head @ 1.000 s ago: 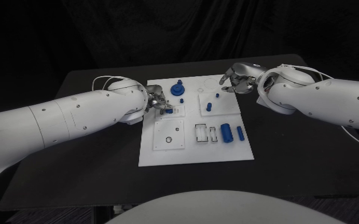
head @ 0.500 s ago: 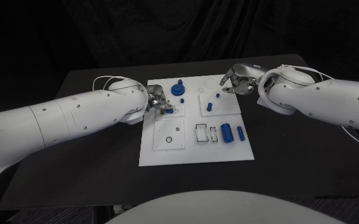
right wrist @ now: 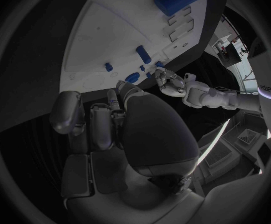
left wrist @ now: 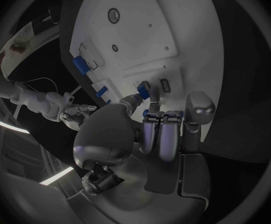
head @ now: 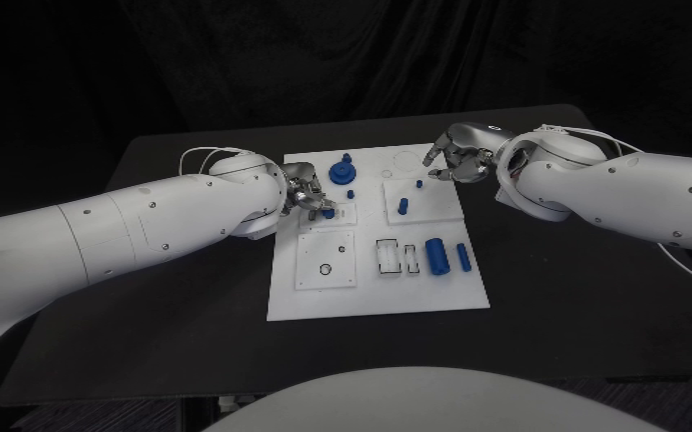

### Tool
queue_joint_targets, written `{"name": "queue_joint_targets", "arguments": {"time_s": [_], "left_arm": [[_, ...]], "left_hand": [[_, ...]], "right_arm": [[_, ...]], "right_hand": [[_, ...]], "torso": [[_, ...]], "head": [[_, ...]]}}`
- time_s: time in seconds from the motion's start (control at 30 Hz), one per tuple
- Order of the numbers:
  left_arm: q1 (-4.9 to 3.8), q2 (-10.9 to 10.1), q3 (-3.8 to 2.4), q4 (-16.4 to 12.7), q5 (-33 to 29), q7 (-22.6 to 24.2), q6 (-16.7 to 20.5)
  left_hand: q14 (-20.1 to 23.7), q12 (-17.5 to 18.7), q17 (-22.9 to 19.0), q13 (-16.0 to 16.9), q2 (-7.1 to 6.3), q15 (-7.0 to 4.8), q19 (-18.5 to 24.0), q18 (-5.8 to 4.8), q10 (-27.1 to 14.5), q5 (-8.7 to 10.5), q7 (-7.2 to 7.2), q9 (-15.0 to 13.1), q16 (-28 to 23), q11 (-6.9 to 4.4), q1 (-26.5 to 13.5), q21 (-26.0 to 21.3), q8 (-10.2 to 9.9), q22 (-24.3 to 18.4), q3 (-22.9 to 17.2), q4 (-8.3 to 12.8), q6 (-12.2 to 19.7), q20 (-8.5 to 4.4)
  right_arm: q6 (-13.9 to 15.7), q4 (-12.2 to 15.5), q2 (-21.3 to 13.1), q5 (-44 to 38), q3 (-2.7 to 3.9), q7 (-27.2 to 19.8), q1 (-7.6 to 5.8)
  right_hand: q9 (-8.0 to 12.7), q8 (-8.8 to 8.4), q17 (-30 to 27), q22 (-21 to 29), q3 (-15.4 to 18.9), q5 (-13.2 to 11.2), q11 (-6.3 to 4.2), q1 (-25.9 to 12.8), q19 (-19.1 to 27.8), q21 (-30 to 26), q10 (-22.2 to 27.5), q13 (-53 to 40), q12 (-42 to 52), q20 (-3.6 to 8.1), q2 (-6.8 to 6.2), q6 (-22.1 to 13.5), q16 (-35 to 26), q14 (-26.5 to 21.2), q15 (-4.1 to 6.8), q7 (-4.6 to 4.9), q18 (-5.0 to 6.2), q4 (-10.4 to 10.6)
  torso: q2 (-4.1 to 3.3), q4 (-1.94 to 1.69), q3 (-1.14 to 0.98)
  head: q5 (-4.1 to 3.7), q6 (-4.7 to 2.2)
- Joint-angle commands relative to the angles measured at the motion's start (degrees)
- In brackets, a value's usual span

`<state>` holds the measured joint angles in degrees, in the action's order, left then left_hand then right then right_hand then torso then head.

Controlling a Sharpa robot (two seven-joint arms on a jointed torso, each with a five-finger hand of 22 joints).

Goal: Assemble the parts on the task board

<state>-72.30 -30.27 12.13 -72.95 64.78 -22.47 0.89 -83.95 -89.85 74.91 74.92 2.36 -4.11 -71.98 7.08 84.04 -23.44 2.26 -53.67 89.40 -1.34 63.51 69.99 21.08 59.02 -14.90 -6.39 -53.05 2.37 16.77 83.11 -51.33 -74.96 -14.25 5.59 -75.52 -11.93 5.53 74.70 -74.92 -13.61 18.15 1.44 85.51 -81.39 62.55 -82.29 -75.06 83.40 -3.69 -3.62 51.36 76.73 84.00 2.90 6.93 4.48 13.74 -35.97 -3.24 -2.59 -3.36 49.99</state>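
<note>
Midway: left hand [head: 304, 198] pinching a part [head: 327, 214] at the board [head: 378, 297], right hand [head: 459, 156] curled empty, loose cylinders [head: 436, 253] left

Black table [head: 173, 332], black curtain backdrop [head: 346, 32] behind it, dim room, low light

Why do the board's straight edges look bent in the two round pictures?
Fisheye lenses: in the left wrist view the task board bulges like a dome, and in the right wrist view its edges curve; the head view shows it straight-sided, bright against the black table.
</note>
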Motion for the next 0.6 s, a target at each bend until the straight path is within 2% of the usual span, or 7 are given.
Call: {"name": "queue_joint_targets", "arguments": {"time_s": [0.03, 0.6], "left_arm": [[0.12, 0.37, -0.03, -0.07, -0.16, 1.47, 0.16], [0.17, 0.78, -0.03, 0.76, -0.16, 0.37, -1.37]], "left_hand": [[-5.13, -0.15, 13.12, 15.08, -0.56, -0.35, -0.09, 0.03, 5.96, -0.02, 0.07, -0.19, -0.32, -0.33, -0.16, -0.22, -0.01, 0.05, -0.51, 0.00, -0.52, -0.32], [-5.05, -0.15, 12.95, 15.08, -0.72, -0.41, -0.06, 0.04, 5.96, 0.67, 0.01, -0.52, -0.41, -0.38, -0.76, -0.38, -0.06, 0.02, -1.00, -0.04, -0.73, -0.38]], "right_arm": [[-0.68, 0.03, 0.04, -0.12, 0.03, 1.08, 0.15], [-1.38, -0.19, 0.24, -0.12, 0.04, 1.37, 0.15]], "right_hand": [[0.09, -0.20, -0.04, -7.65, -0.24, 0.28, -0.03, 0.71, 0.34, -0.38, 0.46, -3.95, -0.27, 0.13, -0.01, 0.20, -0.33, 1.93, -0.29, 0.12, 0.94, 0.01], [0.11, -0.26, -0.25, -7.54, -0.33, 0.28, 0.00, 0.84, 0.47, -0.80, 0.60, -3.76, -0.39, 0.13, -0.10, 0.22, -0.52, 1.87, -0.30, 0.15, 1.01, -0.15]], "torso": [[-0.02, 0.06, -0.02], [0.02, 0.05, -0.03]], "head": [[0.10, 0.01], [0.36, 0.01]]}}
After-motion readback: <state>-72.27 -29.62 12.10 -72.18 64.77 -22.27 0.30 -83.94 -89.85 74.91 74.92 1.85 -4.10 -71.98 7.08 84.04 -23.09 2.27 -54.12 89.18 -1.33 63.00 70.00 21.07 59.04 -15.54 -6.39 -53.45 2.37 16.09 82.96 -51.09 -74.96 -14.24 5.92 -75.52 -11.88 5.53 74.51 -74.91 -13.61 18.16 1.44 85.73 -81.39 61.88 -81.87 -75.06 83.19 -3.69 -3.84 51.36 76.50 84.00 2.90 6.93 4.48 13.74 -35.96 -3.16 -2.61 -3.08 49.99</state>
